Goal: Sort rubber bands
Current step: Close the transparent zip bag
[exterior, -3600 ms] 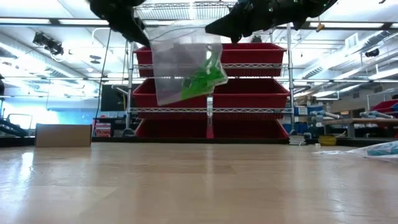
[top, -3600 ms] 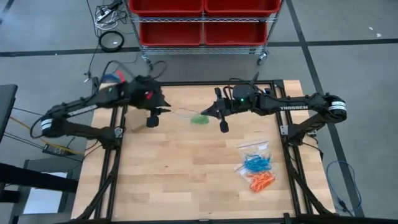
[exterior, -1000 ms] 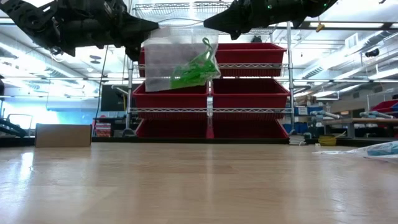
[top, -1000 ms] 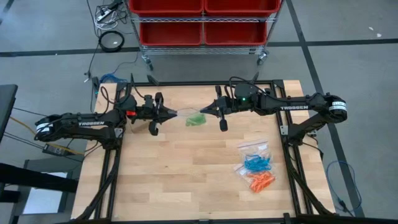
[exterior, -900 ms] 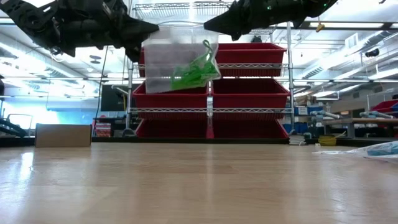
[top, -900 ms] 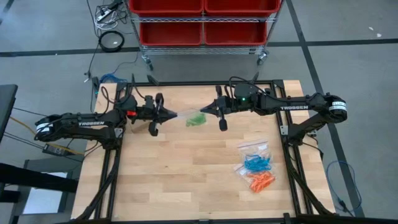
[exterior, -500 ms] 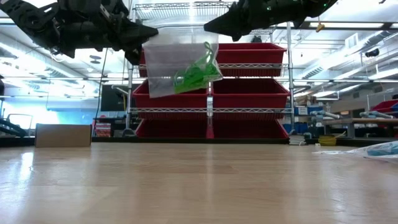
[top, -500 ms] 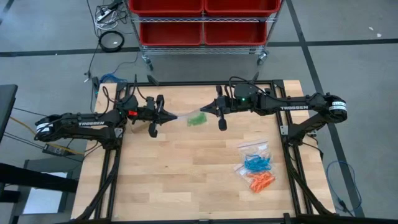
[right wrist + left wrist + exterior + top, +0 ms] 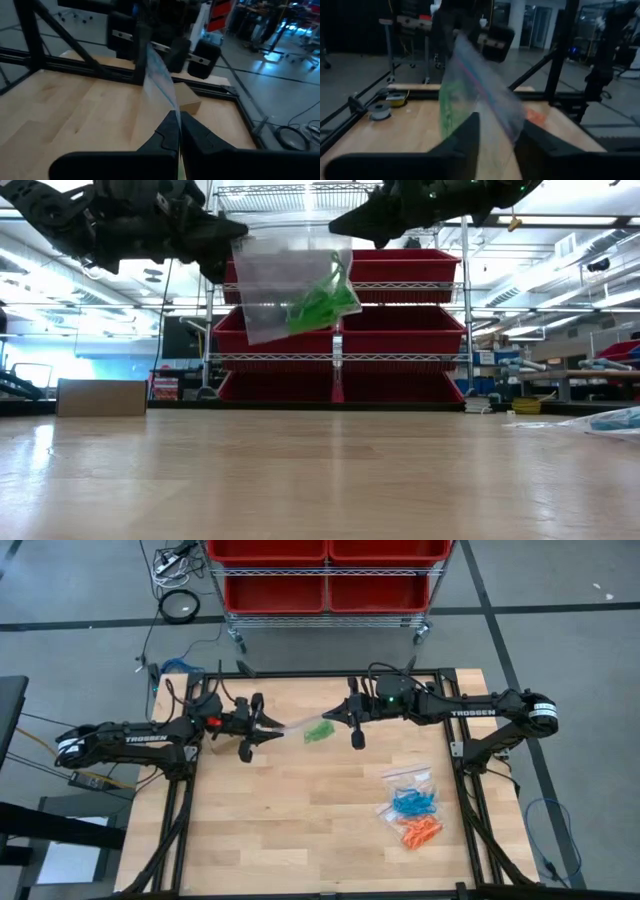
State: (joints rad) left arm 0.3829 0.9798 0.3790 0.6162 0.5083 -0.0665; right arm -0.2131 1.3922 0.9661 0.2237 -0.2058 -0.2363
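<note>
Above table — clear bag holds green rubber bands

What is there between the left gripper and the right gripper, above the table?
A clear plastic bag with green rubber bands spans from the left gripper to the right gripper; the high view shows it.

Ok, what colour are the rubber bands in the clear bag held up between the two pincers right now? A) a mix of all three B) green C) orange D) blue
B: the bands inside the raised clear bag are all green; the blue bands and orange bands lie in bags on the table, near the right arm.
</note>
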